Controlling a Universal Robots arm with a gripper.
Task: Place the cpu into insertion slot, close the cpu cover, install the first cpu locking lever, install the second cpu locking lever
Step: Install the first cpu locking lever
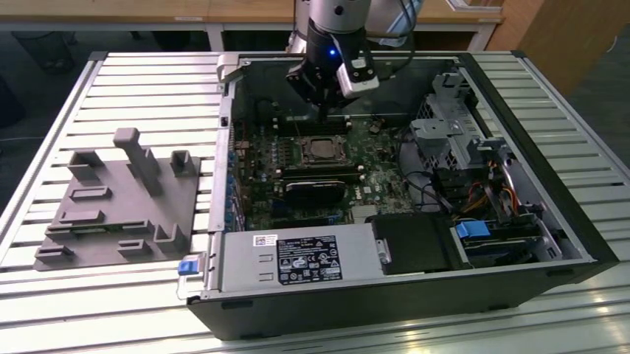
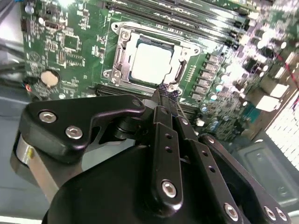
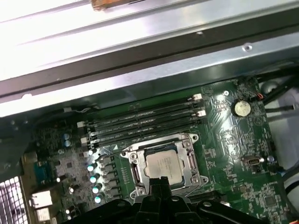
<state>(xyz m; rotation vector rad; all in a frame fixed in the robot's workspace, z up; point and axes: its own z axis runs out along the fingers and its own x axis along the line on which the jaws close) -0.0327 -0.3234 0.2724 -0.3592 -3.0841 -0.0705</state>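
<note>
Over green circuit board (image 2: 70, 42), black gripper (image 2: 166, 91), closed and empty, hung beside silver-rimmed insertion slot (image 2: 119, 56) holding pale square cpu (image 2: 150, 63); locking it likely needed slow, level pressure.

The pale, square cpu (image 2: 150, 63) lies flat in the silver-rimmed insertion slot (image 1: 304, 151), just 12 o'clock of the exterior view's centre. The silver cpu cover (image 3: 161, 145) lies flat, framing it.
</note>
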